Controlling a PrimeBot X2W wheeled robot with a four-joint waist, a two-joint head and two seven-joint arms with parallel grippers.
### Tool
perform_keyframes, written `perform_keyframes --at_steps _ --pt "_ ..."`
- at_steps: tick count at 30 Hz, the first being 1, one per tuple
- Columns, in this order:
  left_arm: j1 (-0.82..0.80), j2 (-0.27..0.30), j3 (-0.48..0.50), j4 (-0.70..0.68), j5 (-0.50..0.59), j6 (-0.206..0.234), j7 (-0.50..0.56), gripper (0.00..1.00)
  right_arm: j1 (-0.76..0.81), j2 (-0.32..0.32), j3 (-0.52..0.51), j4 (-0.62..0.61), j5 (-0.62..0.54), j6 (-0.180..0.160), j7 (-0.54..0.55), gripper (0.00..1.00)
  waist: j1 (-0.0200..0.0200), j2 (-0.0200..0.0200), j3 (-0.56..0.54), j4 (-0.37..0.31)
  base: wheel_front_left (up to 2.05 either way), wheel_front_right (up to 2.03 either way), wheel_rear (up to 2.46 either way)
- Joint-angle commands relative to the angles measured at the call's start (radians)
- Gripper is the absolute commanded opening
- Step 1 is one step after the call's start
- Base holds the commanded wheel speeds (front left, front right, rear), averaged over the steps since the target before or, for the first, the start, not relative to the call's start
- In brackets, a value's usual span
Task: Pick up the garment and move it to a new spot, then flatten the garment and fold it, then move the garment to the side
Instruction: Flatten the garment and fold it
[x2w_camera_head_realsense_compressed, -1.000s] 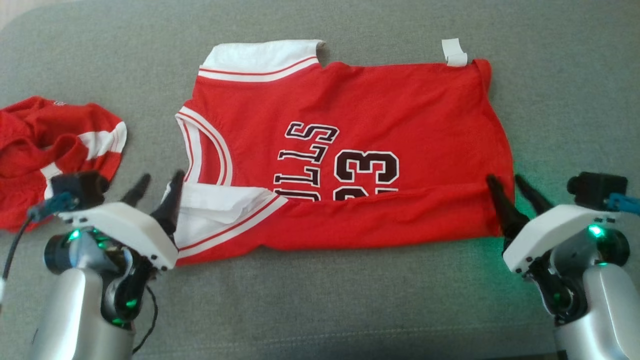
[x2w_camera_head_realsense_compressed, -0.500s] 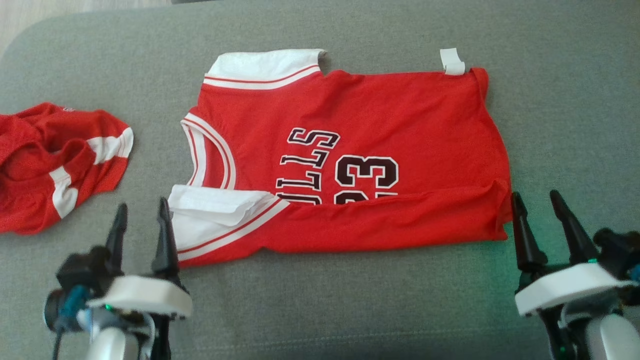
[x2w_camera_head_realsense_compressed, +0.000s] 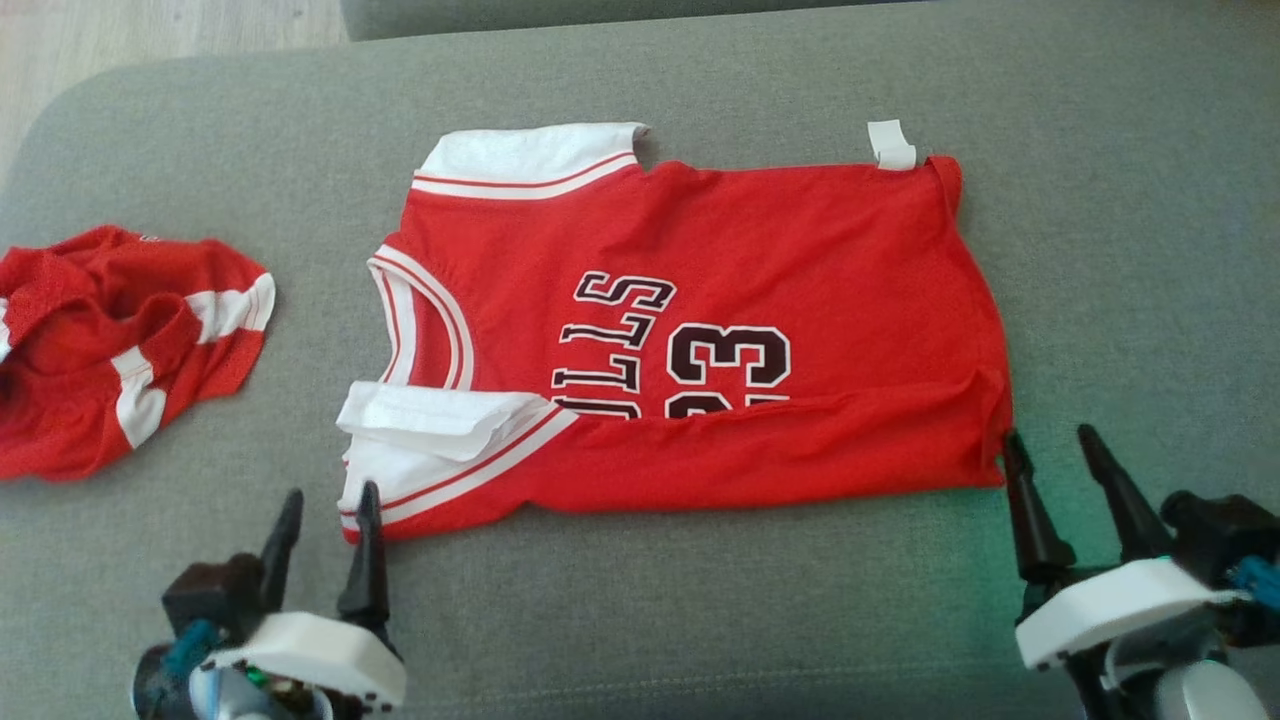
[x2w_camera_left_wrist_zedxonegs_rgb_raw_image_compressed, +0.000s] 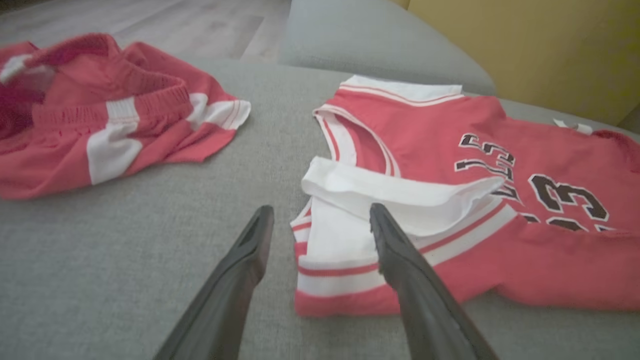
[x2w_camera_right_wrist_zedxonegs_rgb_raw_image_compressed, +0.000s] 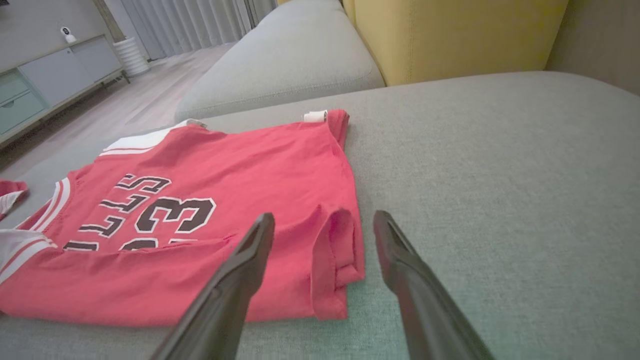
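The garment (x2w_camera_head_realsense_compressed: 700, 330) is a red sleeveless jersey with white trim and dark lettering, lying flat on the grey cushion (x2w_camera_head_realsense_compressed: 650, 620), its near long edge folded over onto itself. My left gripper (x2w_camera_head_realsense_compressed: 330, 495) stands open just short of the jersey's near left corner (x2w_camera_left_wrist_zedxonegs_rgb_raw_image_compressed: 345, 265), holding nothing. My right gripper (x2w_camera_head_realsense_compressed: 1052, 435) is open at the near right corner (x2w_camera_right_wrist_zedxonegs_rgb_raw_image_compressed: 335, 270), also with nothing between its fingers. Both sets of fingers are apart from the cloth.
A second red and white garment (x2w_camera_head_realsense_compressed: 110, 340) lies crumpled at the left of the cushion (x2w_camera_left_wrist_zedxonegs_rgb_raw_image_compressed: 100, 115). Beyond the cushion's far edge are another grey cushion (x2w_camera_right_wrist_zedxonegs_rgb_raw_image_compressed: 280, 65), a yellow backrest (x2w_camera_right_wrist_zedxonegs_rgb_raw_image_compressed: 450, 35) and wooden floor (x2w_camera_head_realsense_compressed: 150, 30).
Both grippers have drawn back toward me from the jersey's near corners, and the right one has opened wider. The head camera has shifted, so the jersey sits lower in the picture.
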Motion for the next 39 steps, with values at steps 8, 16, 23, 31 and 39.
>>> perform_keyframes --at_steps 8,16,23,31,39 --pt "-0.088 0.018 0.018 0.143 -0.068 -0.063 0.069 1.0 -0.069 -0.05 0.054 0.086 0.022 -0.001 0.062 1.0 0.0 0.0 0.03 0.008 0.0 0.0 0.0" --pt "-0.154 0.025 0.014 0.224 -0.109 -0.095 0.128 1.0 -0.133 -0.058 0.045 0.157 0.032 -0.001 0.106 1.0 0.0 0.0 0.073 0.016 0.0 0.0 0.0" --pt "-0.187 0.029 -0.016 0.249 -0.138 -0.129 0.158 0.0 -0.174 -0.048 0.037 0.203 0.065 -0.001 0.16 0.0 0.0 0.0 0.098 0.016 0.0 0.0 0.0" --pt "-0.177 0.039 -0.008 0.206 -0.14 -0.113 0.122 0.0 -0.142 -0.054 0.034 0.172 0.107 -0.001 0.163 0.0 0.0 0.0 0.093 0.029 0.0 0.0 0.0" --pt "-0.05 0.056 0.018 0.097 -0.158 -0.062 0.157 0.0 -0.007 -0.054 0.013 0.073 0.123 -0.001 0.214 0.0 0.0 0.0 0.035 0.028 0.0 0.0 0.0"
